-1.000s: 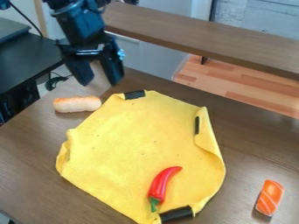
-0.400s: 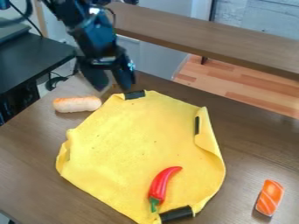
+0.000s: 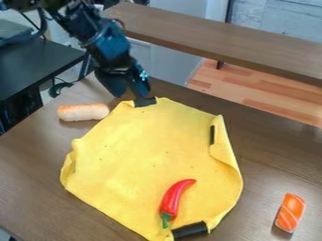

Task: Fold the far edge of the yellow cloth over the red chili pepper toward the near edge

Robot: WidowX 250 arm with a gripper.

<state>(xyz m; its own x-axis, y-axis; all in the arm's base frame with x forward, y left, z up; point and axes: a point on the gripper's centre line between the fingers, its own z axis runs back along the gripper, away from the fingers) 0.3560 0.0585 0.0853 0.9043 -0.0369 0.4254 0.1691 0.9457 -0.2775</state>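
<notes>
your claw (image 3: pixel 131 96) hangs over the tabletop's (image 3: pixel 264 155) far part, its fingers spread with nothing between them, by the dark strip (image 3: pixel 145 102) on the yellow cloth's (image 3: pixel 132 150) far corner. the cloth lies across the middle of the tabletop, its edges partly folded, with a red pepper (image 3: pixel 173 197) on its near part. you have a bread roll (image 3: pixel 83 112) near the left edge and an orange, white-striped piece (image 3: pixel 290 212) apart to the right.

The black gripper (image 3: pixel 131 96) hung, fingers apart, near the upper corner of a yellow cloth (image 3: pixel 138 150). A red chili pepper (image 3: pixel 173 197) lay on the cloth, a pale roll (image 3: pixel 83 112) beside it, an orange striped piece (image 3: pixel 291 212) to the right.
</notes>
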